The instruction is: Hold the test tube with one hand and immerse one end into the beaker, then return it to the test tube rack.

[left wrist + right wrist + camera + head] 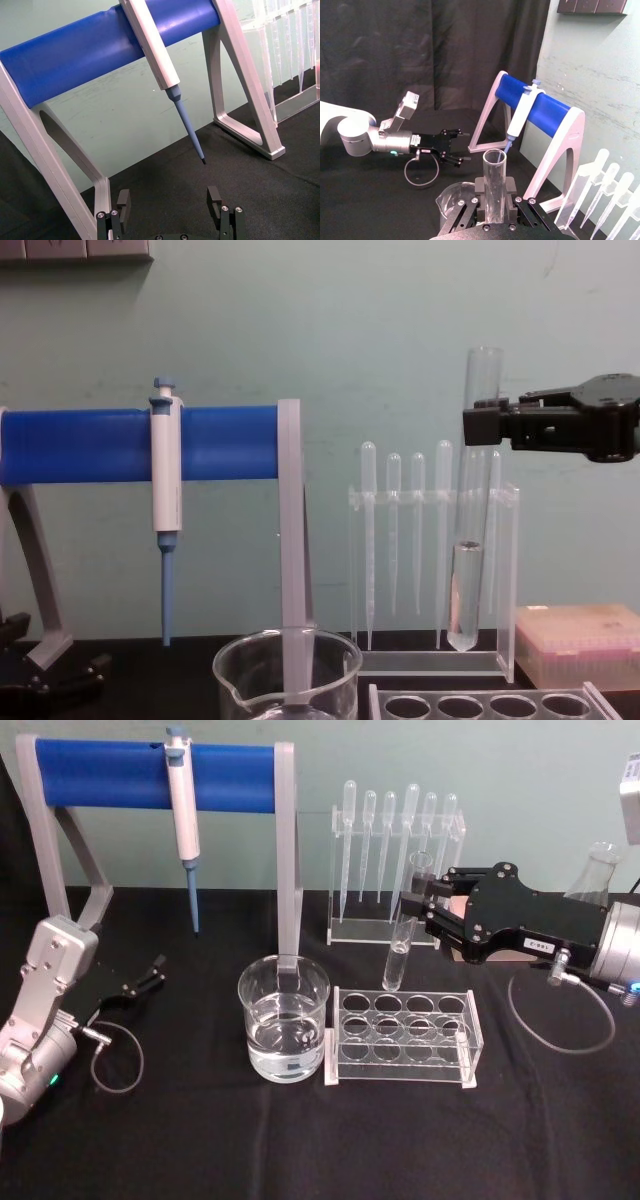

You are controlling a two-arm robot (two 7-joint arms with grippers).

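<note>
Overall, we find a black-covered table carrying all the items. At its rear left stands a grey stand with a blue crossbar, and a pipettor hangs from the bar, tip down. To the right of the stand, a clear pipette rack holds a row of bulb-topped pipettes.

Nearer the front, right of centre, we note the test tube rack, with every hole that we can see unoccupied. The beaker sits just beside the rack's left end and is partly filled with clear liquid.

We record the right gripper reaching in from the right, raised above the table behind the test tube rack. In the right wrist view its fingers are closed from both sides on the glass.

We find the left gripper low at the left of the table near the stand's foot. Its fingers are spread wide and hold nothing.

The test tube is held by its upper part, a little way below the rim. Its long axis runs close to vertical with a slight lean, open rim up and rounded bottom down. In the chest view that bottom hangs above the rack's top, in front of the pipette rack and to the right of the beaker, in no hole.
</note>
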